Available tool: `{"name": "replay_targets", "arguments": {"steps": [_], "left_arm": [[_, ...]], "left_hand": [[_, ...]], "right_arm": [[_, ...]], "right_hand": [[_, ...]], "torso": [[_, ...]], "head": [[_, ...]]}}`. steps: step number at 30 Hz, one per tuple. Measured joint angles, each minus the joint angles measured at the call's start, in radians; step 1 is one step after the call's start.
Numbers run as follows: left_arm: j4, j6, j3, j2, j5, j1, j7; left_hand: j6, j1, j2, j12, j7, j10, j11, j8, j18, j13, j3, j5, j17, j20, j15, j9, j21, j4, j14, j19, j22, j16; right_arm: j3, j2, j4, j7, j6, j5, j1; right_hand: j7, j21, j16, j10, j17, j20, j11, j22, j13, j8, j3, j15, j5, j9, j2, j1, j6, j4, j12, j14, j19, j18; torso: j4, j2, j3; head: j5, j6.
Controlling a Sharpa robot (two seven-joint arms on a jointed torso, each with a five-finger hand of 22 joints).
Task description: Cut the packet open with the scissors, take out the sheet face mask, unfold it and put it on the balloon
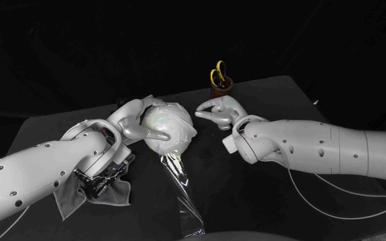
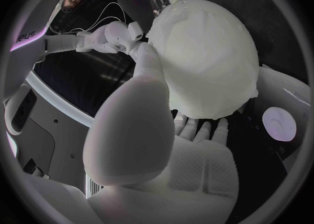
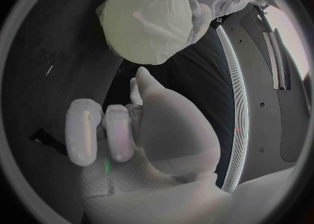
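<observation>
the left hand (image 1: 136,125) holds the balloon (image 1: 163,120) a little above the black table (image 1: 265,93), near the middle of it. in the left wrist view its fingers (image 2: 196,129) lie spread under the balloon, and one thick finger presses against the side, so the balloon sits between them. the face mask (image 2: 209,62) lies on the balloon as a white, wrinkled sheet that covers most of the surface seen; its loose edge hangs down at the lower side. from the right wrist view i cannot tell if the mask is fully smooth.

the right hand (image 1: 217,112) is just beside the balloon, on the side away from the left hand, and does not touch it. its fingers (image 3: 118,132) are curled in toward the palm, close to each other, with nothing between them.

the scissors (image 1: 217,76) stand with the yellow handles up in a dark cup (image 1: 221,89) at the far side of the table, behind the right hand. a shiny strip of clear plastic (image 1: 182,188) lies flat on the table below the balloon. a grey cloth (image 1: 76,201) lies under the left arm.
</observation>
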Motion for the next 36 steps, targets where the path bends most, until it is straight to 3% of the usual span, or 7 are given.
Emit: {"name": "replay_targets", "arguments": {"steps": [2,6,9,22,29,32,36], "left_arm": [[0.000,0.000,0.000,0.000,0.000,0.000,0.000],[0.000,0.000,0.000,0.000,0.001,0.000,0.000],[0.000,0.000,0.000,0.000,0.001,0.000,0.000],[0.000,0.000,0.000,0.000,0.002,0.000,0.000],[0.000,0.000,0.000,0.000,0.003,0.000,0.000],[0.000,0.000,0.000,0.000,0.003,0.000,0.000],[0.000,0.001,0.000,0.001,0.003,0.000,0.000]], "left_hand": [[0.000,0.000,0.000,0.000,0.000,0.000,0.000,0.000,0.000,0.000,0.000,0.000,0.000,0.000,0.000,0.000,0.000,0.000,0.000,0.000,0.000,0.000],[0.000,0.000,0.000,0.000,0.000,0.000,0.000,0.000,0.000,0.000,0.000,0.000,-0.001,0.000,0.000,0.000,0.000,0.000,0.000,0.000,0.000,0.000],[0.000,0.000,0.000,0.000,0.000,0.000,0.000,0.000,0.000,0.000,0.000,0.000,-0.001,0.000,0.000,0.000,0.000,0.000,0.000,0.000,0.000,0.000],[0.000,0.000,0.000,0.000,0.000,0.000,0.000,0.000,0.000,0.000,0.000,0.000,-0.001,0.000,0.000,-0.001,0.000,0.000,0.000,0.000,0.000,0.000],[0.000,0.000,0.000,0.000,0.000,0.000,0.000,0.000,0.000,0.000,0.000,0.000,-0.001,0.000,0.000,-0.002,0.000,0.000,0.000,0.000,0.000,0.000],[0.000,0.000,0.000,0.000,0.000,0.000,0.000,0.000,0.000,0.000,0.000,0.000,-0.001,0.000,0.000,-0.002,0.000,0.000,0.000,0.000,0.000,0.000],[0.000,0.000,0.000,0.000,0.000,0.000,0.000,0.000,0.000,0.000,0.000,0.000,-0.001,0.000,0.000,-0.002,0.000,0.000,0.000,0.000,0.000,0.000]], "right_arm": [[0.000,-0.001,0.010,0.000,0.015,-0.002,0.000],[0.000,-0.003,0.029,0.000,0.047,-0.008,0.000],[0.000,-0.002,0.037,-0.001,0.068,-0.014,0.000],[0.000,0.013,0.030,-0.010,0.106,-0.020,0.000],[0.000,0.022,0.028,-0.013,0.110,-0.021,0.000],[0.000,0.023,0.029,-0.014,0.109,-0.022,0.000],[0.001,0.023,0.034,-0.010,0.097,-0.023,0.000]], "right_hand": [[0.022,-0.008,0.000,0.020,0.000,0.013,0.011,0.000,-0.037,-0.034,-0.041,0.012,0.000,-0.017,-0.030,-0.072,-0.047,0.041,-0.003,0.009,-0.001,0.000],[0.044,-0.008,0.000,0.032,0.001,0.034,0.037,0.000,-0.032,-0.069,-0.081,0.037,0.000,-0.036,-0.060,-0.120,-0.090,0.078,-0.001,0.000,0.001,0.000],[0.053,-0.008,0.000,0.030,0.001,0.044,0.046,0.000,-0.027,-0.085,-0.110,0.044,0.000,-0.047,-0.062,-0.131,-0.103,0.094,0.001,0.000,0.000,0.000],[0.059,-0.008,0.001,0.029,0.000,0.057,0.051,-0.001,-0.027,-0.100,-0.147,0.051,0.000,-0.065,-0.068,-0.125,-0.108,0.115,0.001,0.000,0.000,0.000],[0.062,-0.008,0.001,0.033,0.000,0.065,0.055,0.000,-0.028,-0.109,-0.171,0.055,0.000,-0.074,-0.058,-0.099,-0.111,0.120,0.000,0.004,0.000,0.000],[0.056,-0.008,0.000,0.033,0.000,0.065,0.055,0.000,-0.028,-0.103,-0.176,0.055,0.000,-0.076,-0.046,-0.066,-0.078,0.115,-0.001,0.004,0.000,-0.001],[0.034,0.019,0.000,0.027,0.000,0.065,0.045,0.000,-0.021,-0.072,-0.148,0.051,0.000,-0.077,-0.019,0.006,-0.004,0.080,0.004,-0.002,0.000,-0.001]], "torso": [[0.0000,0.000,0.0000],[0.0000,0.000,0.0000],[-0.0001,0.000,0.0000],[0.0004,0.000,0.0000],[0.0005,0.000,-0.0003],[0.0005,0.000,-0.0003],[0.0005,0.000,-0.0002]], "head": [[0.000,0.000],[0.001,0.001],[0.001,0.002],[0.000,0.002],[0.000,0.004],[0.000,0.005],[0.000,0.005]]}}
